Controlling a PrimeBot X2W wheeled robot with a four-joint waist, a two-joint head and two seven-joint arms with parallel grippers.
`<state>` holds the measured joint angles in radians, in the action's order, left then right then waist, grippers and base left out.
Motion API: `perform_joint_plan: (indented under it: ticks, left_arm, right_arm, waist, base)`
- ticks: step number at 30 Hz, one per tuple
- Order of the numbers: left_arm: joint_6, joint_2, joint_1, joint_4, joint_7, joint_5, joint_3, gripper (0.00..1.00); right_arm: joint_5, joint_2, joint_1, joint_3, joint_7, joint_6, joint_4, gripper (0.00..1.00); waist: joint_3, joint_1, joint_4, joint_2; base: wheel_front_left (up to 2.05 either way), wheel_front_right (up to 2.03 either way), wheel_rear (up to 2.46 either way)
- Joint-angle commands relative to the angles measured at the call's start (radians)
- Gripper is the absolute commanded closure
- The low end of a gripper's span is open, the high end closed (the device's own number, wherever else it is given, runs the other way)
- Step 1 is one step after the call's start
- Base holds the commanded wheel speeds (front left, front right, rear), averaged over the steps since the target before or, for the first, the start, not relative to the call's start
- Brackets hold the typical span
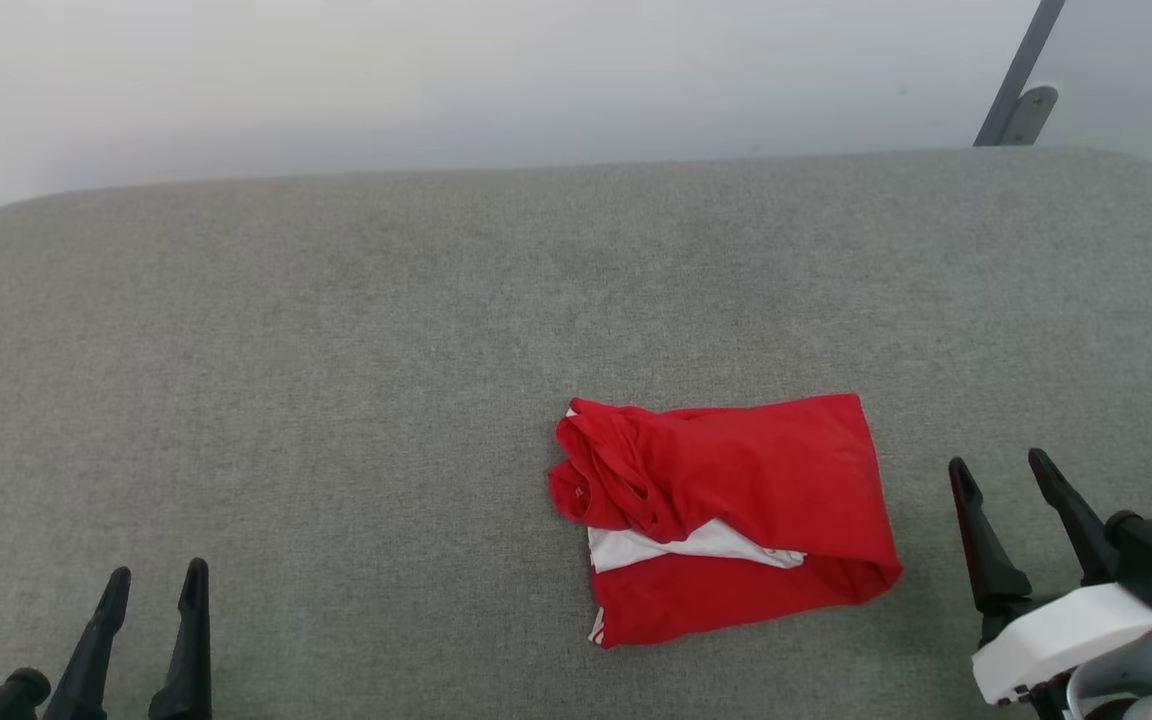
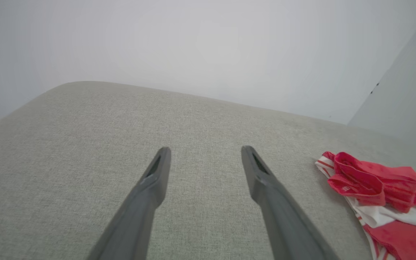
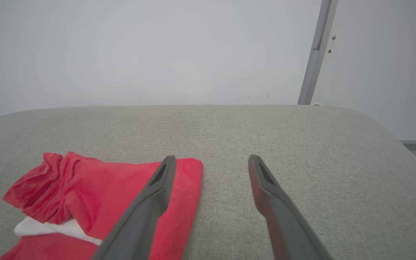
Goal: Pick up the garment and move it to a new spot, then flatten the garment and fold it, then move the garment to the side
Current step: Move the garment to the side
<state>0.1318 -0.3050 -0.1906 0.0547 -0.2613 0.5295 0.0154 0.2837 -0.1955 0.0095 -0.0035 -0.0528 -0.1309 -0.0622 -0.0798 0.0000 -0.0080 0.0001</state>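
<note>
The garment (image 1: pixel 726 515) is a red shirt with a white panel showing, lying in a loose bundle on the grey fabric surface (image 1: pixel 386 350), right of centre near the front. My right gripper (image 1: pixel 999 470) stands open a little to the garment's right, empty. My left gripper (image 1: pixel 158 577) is open at the lower left, far from the cloth. In the left wrist view the garment (image 2: pixel 381 195) lies at the right, beyond the open left gripper (image 2: pixel 205 151). The right wrist view has the garment (image 3: pixel 96 195) to the left, its edge behind my right gripper's (image 3: pixel 211 159) left finger (image 3: pixel 150 202).
The grey padded surface has rounded corners and ends at a pale wall (image 1: pixel 436 80) behind. A grey metal post (image 1: pixel 1016 80) rises at the back right. Bare grey fabric stretches left of and behind the garment.
</note>
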Motion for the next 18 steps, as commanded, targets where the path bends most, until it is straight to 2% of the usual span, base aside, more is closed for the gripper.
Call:
perform_joint_plan:
  ticks: [1, 7, 11, 13, 18]
  left_arm:
    - [-0.002, 0.002, -0.003, -0.005, -0.005, -0.010, 0.004, 0.00]
    - [-0.002, -0.014, 0.046, -0.015, -0.005, 0.007, -0.011, 0.00]
    - [-0.002, -0.030, 0.097, -0.011, -0.005, 0.016, -0.043, 0.00]
    - [-0.002, -0.036, 0.131, -0.004, -0.005, 0.022, -0.068, 0.00]
    - [-0.002, -0.044, 0.215, 0.008, -0.005, 0.041, -0.117, 0.00]
  right_arm:
    - [-0.007, 0.009, 0.006, -0.002, 0.008, 0.000, 0.017, 0.00]
    - [-0.026, 0.023, -0.019, -0.010, 0.056, 0.000, 0.054, 0.00]
    - [-0.035, 0.019, -0.058, -0.012, 0.133, 0.000, 0.068, 0.00]
    - [-0.045, 0.005, -0.075, -0.009, 0.208, 0.000, 0.061, 0.00]
    - [-0.031, -0.047, -0.120, 0.045, 0.474, 0.000, 0.071, 0.00]
  waist:
    - [-0.007, 0.0000, 0.000, -0.0001]
    - [-0.054, 0.0000, 0.006, -0.0001]
    - [-0.096, 0.0000, 0.028, -0.0001]
    - [-0.121, 0.0000, 0.045, -0.0001]
    - [-0.185, 0.0000, 0.076, -0.0001]
  base:
    - [0.00, 0.00, 0.00]
    - [0.00, 0.00, 0.00]
    - [0.00, 0.00, 0.00]
    - [0.00, 0.00, 0.00]
    - [0.00, 0.00, 0.00]
